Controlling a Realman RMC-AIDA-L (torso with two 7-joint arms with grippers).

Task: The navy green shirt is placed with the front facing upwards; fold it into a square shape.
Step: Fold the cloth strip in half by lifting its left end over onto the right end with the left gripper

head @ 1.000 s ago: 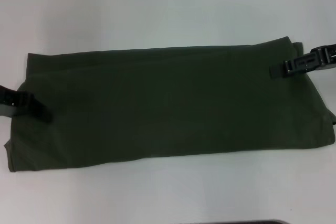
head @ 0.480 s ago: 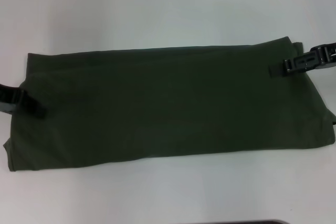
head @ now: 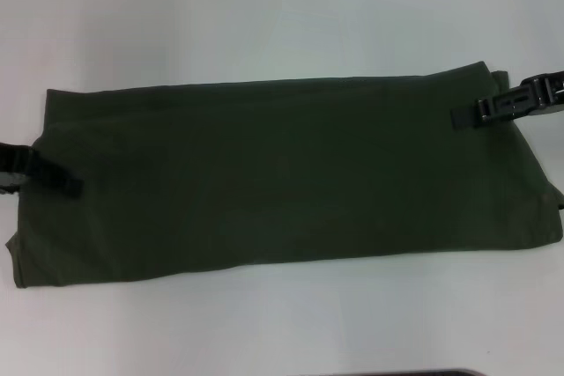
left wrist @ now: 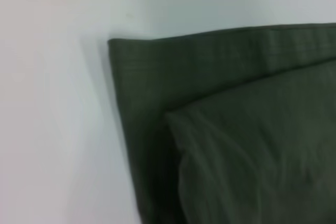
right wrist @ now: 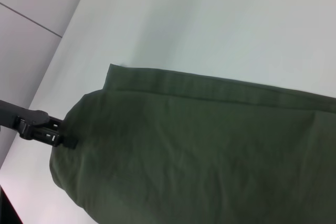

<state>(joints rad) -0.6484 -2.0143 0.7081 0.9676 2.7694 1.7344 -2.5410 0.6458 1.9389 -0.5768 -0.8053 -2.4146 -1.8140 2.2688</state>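
Observation:
The navy green shirt [head: 291, 173] lies flat on the white table [head: 264, 15] as a long band running left to right. No lettering shows on it. My left gripper [head: 72, 187] rests at the band's left end, about halfway along that short edge, reaching just over the cloth. The right wrist view shows it from afar, the left gripper [right wrist: 65, 140] lying on the rounded end of the shirt [right wrist: 199, 150]. My right gripper [head: 463, 116] lies over the band's right end near the far corner. The left wrist view holds a layered corner of the shirt [left wrist: 236, 129].
White table surrounds the shirt on all sides. In the right wrist view the table's edge [right wrist: 63, 40] runs diagonally, with grey floor beyond it. A thin dark strip [head: 397, 373] shows at the head view's bottom edge.
The left gripper drew back a little off the shirt's left end, then edged in again. The right gripper and the shirt have hardly moved.

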